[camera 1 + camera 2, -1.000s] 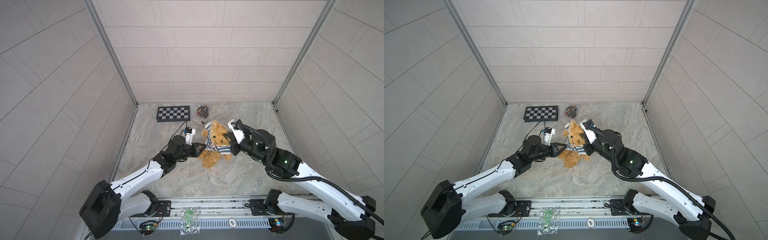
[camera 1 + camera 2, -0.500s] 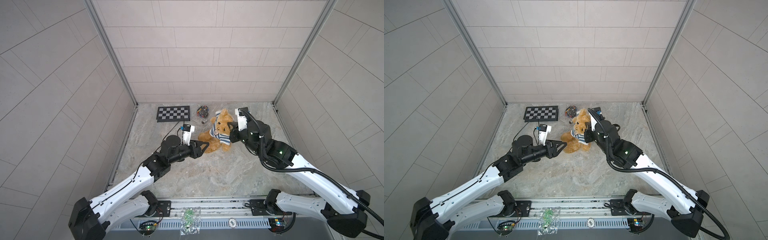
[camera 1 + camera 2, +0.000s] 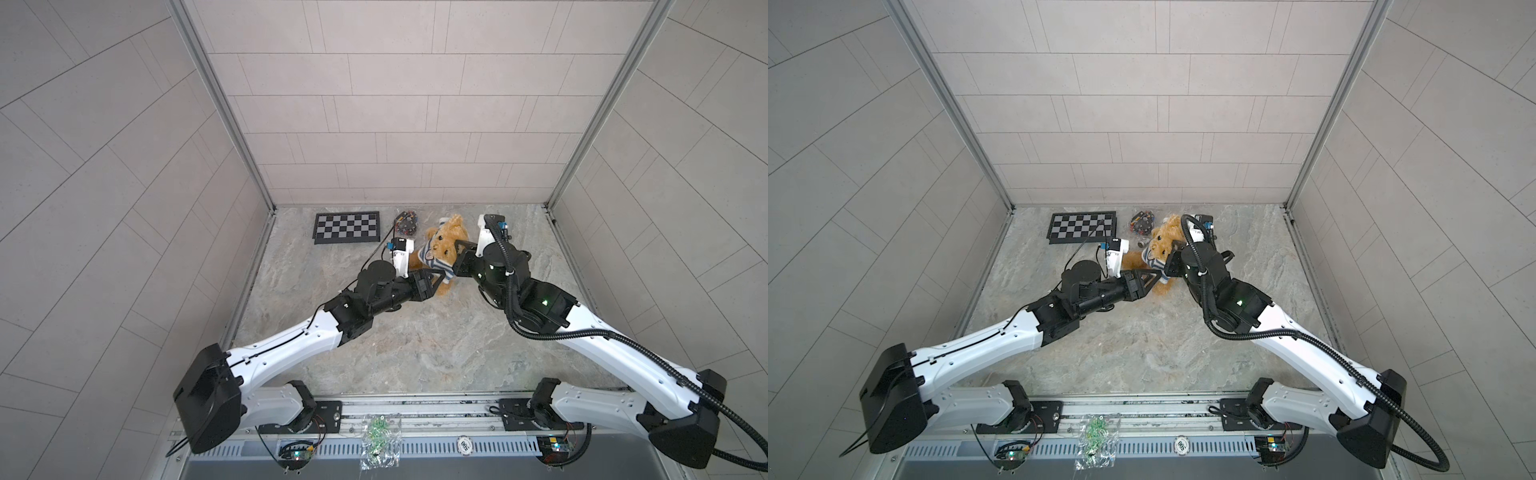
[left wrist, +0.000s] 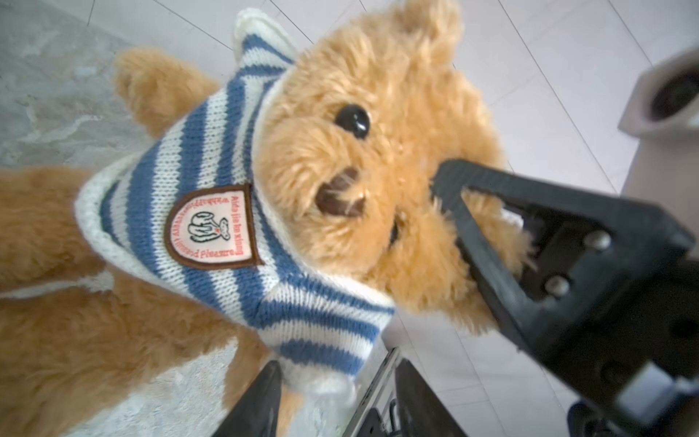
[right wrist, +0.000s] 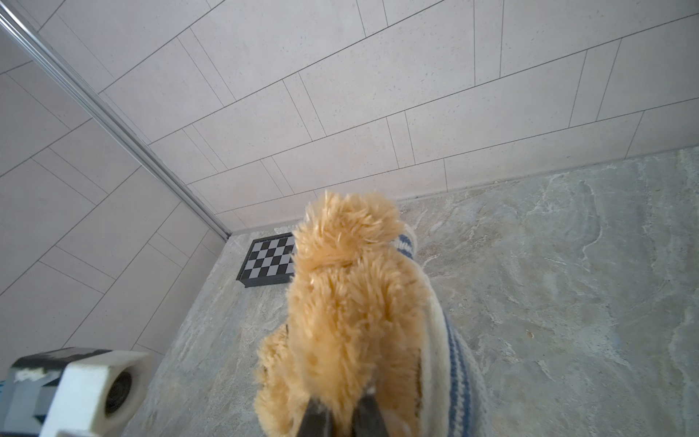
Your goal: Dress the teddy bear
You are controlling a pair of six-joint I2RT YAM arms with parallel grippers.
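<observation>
The teddy bear (image 3: 444, 248) hung close beside the checkerboard (image 3: 347, 227), on the side facing the right arm. Its head was up and its legs pointed toward the worktop (image 3: 415, 332); whether the feet touched down could not be told. The right gripper (image 5: 342, 408) was pressed together on a tuft of fur at the side of the bear's head. The left gripper (image 4: 336, 365) stood spread just below the bear, with the loose hem of the striped shirt (image 4: 212, 170) between its fingers and nothing clamped. The shirt sat round the neck and bunched over the chest, and one arm poked out bare past an empty sleeve.

The bear looked light and very soft. Its plush would squash under a pinch and long fur could slide out, so a deeper hold on the head or an ear seemed safer. The knit looked stretchy, and its thick white hem was probably the best place to take hold.
</observation>
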